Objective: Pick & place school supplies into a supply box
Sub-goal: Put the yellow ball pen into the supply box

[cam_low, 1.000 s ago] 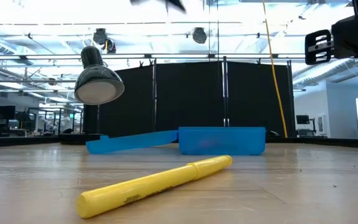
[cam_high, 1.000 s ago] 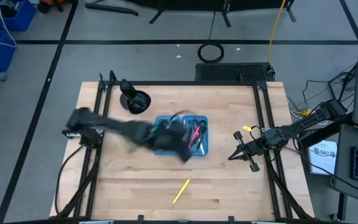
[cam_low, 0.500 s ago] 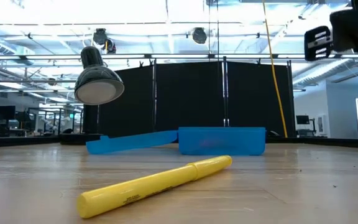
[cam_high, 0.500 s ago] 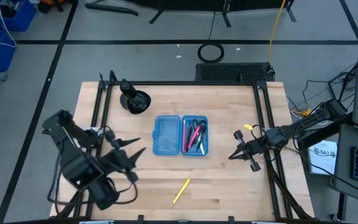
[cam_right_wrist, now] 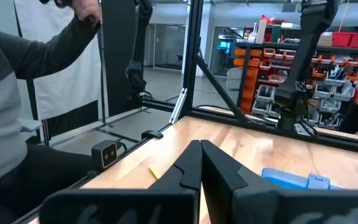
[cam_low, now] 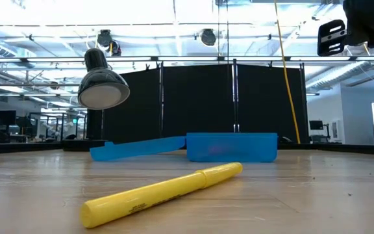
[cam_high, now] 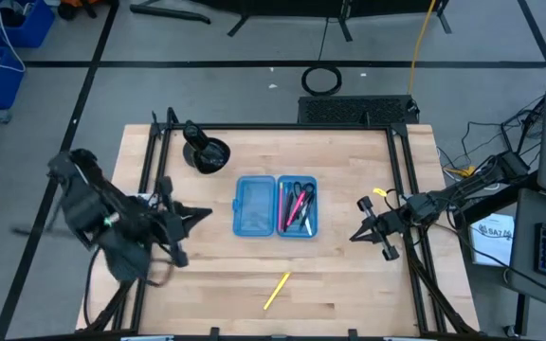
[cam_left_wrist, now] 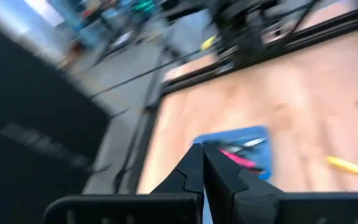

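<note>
Where black cup [cam_high: 208, 154] stands, arm possibly blurred

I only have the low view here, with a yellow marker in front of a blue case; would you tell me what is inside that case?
Observer: From above, the blue case lies open; pens and small scissors fill its right half, and its left half holds nothing I can make out.
Operator: Thanks. Where are the grippers?
Observer: The left gripper is shut near the table's left edge, holding nothing.
Operator: And the right?
Observer: The right gripper is shut, empty, beside the table's right edge.
Operator: Is the marker alone?
Observer: Yes, the yellow marker lies apart, nearer the front edge.
</note>
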